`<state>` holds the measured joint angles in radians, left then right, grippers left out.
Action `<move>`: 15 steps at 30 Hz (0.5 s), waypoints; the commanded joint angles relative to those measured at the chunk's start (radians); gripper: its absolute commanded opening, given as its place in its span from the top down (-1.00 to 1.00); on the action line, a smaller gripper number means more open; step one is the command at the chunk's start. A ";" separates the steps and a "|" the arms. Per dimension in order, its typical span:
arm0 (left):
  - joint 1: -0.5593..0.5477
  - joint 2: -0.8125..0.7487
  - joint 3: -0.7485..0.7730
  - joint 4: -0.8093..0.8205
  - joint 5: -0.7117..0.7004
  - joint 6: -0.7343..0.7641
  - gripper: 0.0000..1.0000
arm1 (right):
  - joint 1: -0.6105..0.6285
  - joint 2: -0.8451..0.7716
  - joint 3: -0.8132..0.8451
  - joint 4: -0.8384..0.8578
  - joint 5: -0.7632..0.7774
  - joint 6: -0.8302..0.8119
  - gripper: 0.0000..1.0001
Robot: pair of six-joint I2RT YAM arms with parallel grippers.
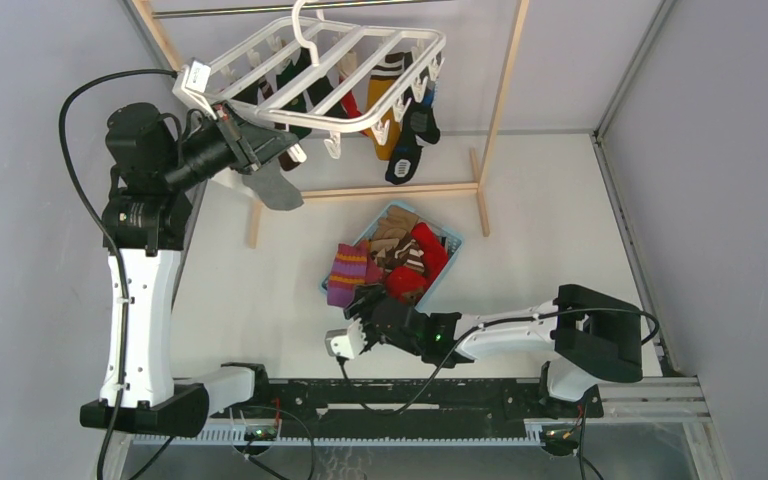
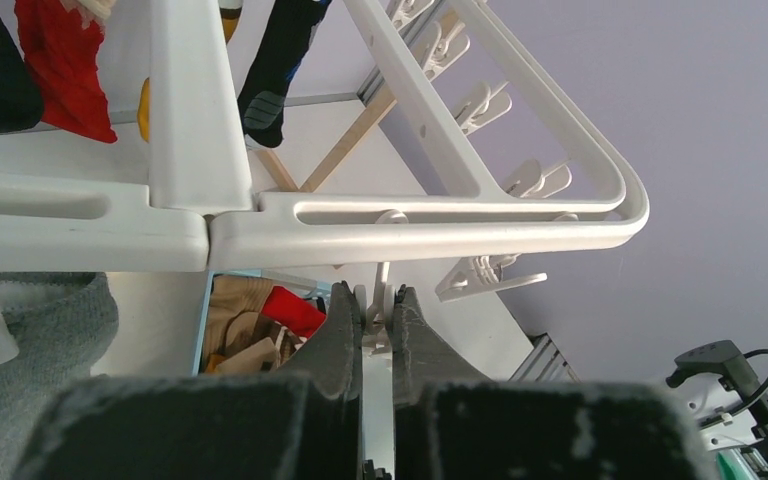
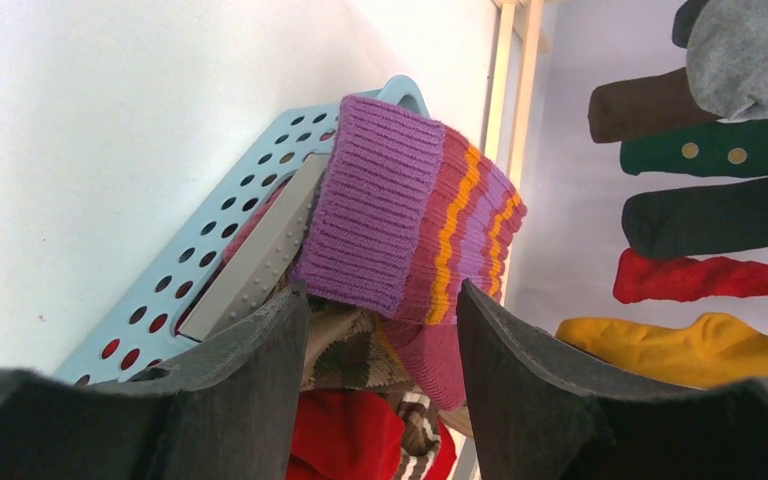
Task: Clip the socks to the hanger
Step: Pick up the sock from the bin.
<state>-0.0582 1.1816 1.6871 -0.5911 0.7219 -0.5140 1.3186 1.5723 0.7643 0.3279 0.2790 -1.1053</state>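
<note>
1. Several socks hang clipped under the hanger [image 2: 440, 237], which is hooked over a rod [image 1: 260, 10] at the far side of the table. Among them are a mustard sock [image 1: 385, 130], a black pair [image 1: 405, 155], a hanging red sock [image 3: 710, 280], a green dotted sock [image 3: 720, 150] and a brown sock [image 3: 650, 105].
2. One grey sock [image 1: 280, 190] hangs below the hanger's near left corner, just beside the left gripper [image 2: 377, 305].
3. That gripper is raised to the hanger's near bar. Its fingers are pressed together, pinching the stem of a small white clip [image 2: 382, 272] that dangles from the bar.
4. More socks lie heaped in a light-blue basket [image 3: 210, 240] in the middle of the table. A purple-striped sock [image 3: 400, 220] is draped over the basket's rim on the side nearest the arms, and a loose red sock [image 1: 425, 260] lies next to it in the pile.
5. The right gripper [image 3: 380, 300] sits low at that rim. Its fingers are spread, one on each side of the lower edge of the purple-striped sock's cuff, and I cannot tell whether they touch it.
6. A wooden rack [image 1: 500, 100] carries the rod and stands on the white table [image 1: 560, 220].
</note>
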 commanded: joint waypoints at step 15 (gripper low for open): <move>0.007 -0.033 0.029 -0.035 0.048 0.016 1.00 | -0.015 -0.088 -0.053 0.013 -0.016 0.067 -0.23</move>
<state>-0.0555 1.1816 1.6871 -0.5976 0.7223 -0.5140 1.3087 1.4956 0.7147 0.2600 0.2710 -1.0660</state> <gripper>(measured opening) 0.059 0.618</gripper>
